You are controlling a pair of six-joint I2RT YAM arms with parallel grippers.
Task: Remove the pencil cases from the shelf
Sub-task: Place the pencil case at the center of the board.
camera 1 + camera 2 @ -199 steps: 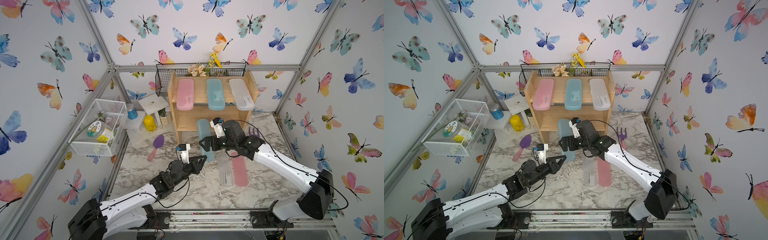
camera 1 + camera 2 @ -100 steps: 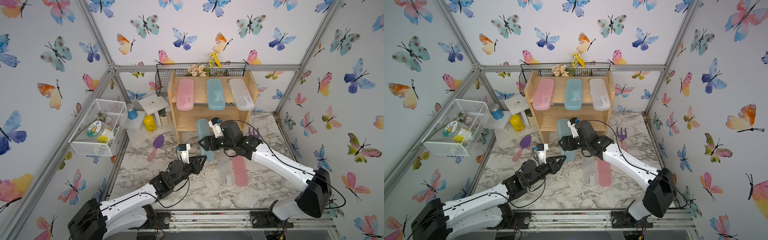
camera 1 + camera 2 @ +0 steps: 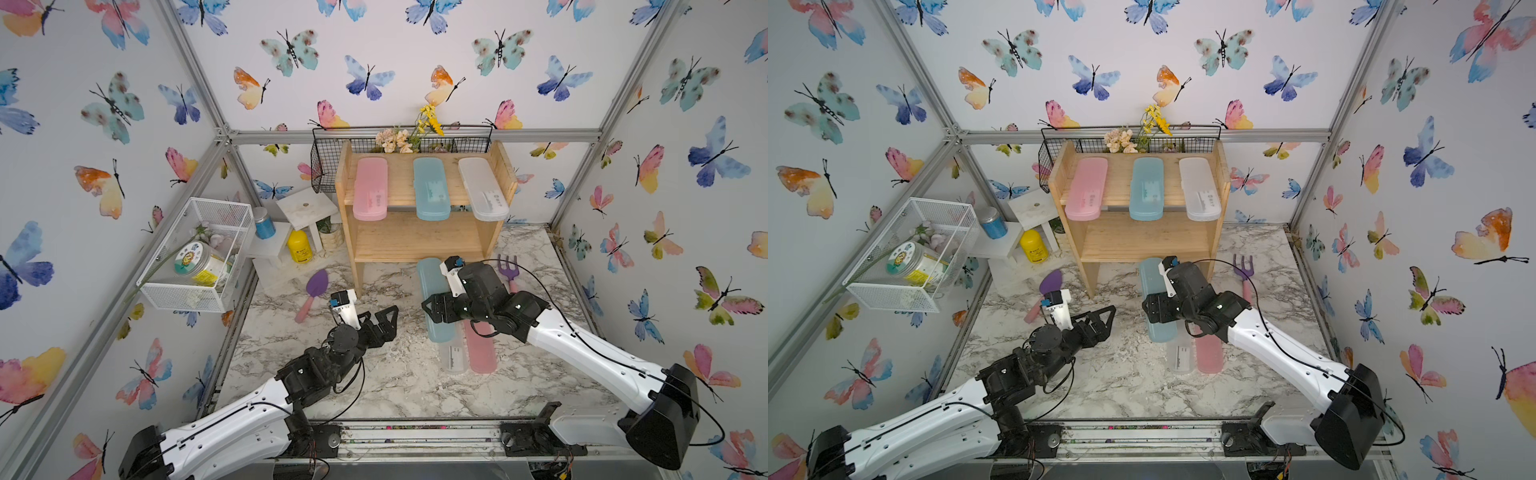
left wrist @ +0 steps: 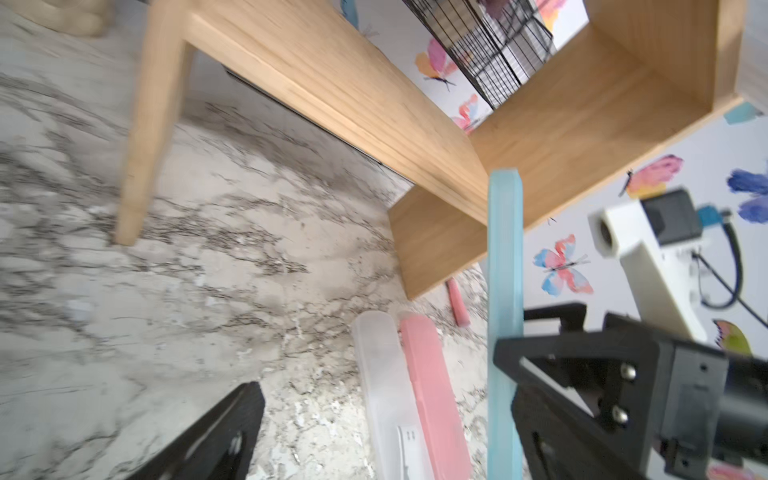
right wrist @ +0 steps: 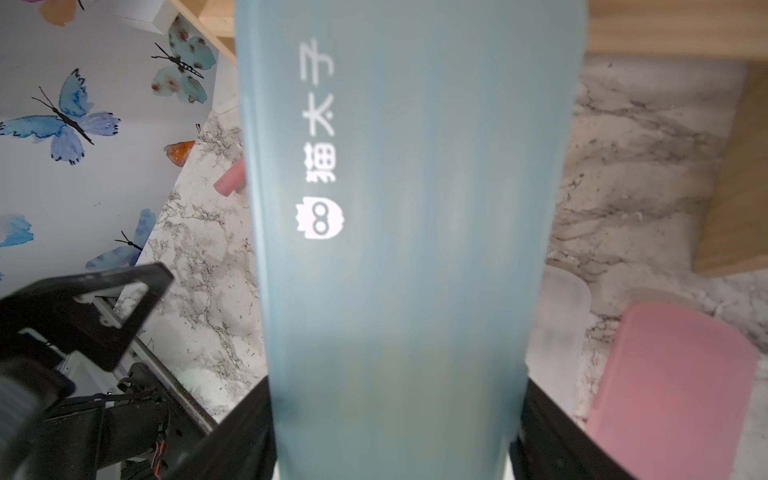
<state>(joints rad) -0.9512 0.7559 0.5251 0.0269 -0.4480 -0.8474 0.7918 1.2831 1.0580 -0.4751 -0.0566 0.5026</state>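
Two end effectors sit nearest, well above the marble counter [image 3: 374,386]: left end effector [image 3: 384,322] spread wide and empty, right end effector [image 3: 434,309] clenched on the teal case [image 3: 432,291], gripping it near mid-length by the thin long edges, seen edge-on in the left wrist view [image 4: 503,291]. That case hangs in front of the shelf, off it. Just beside lie a frosted clear case [image 3: 453,353] and a pink case [image 3: 480,349], flat on the counter, side by side and touching.

Farther back, the pine shelf [image 3: 415,245] has an empty lower tier; the upper tier carries a pink case [image 3: 370,189], a teal case [image 3: 431,189] and a clear case [image 3: 483,189], all overhanging the front edge.

Handling guess: thin hard plastic, light, stiff, smooth so likely slippery; lids may pop if squeezed hard. Best hold looks like the overhanging front end, across the narrow width.
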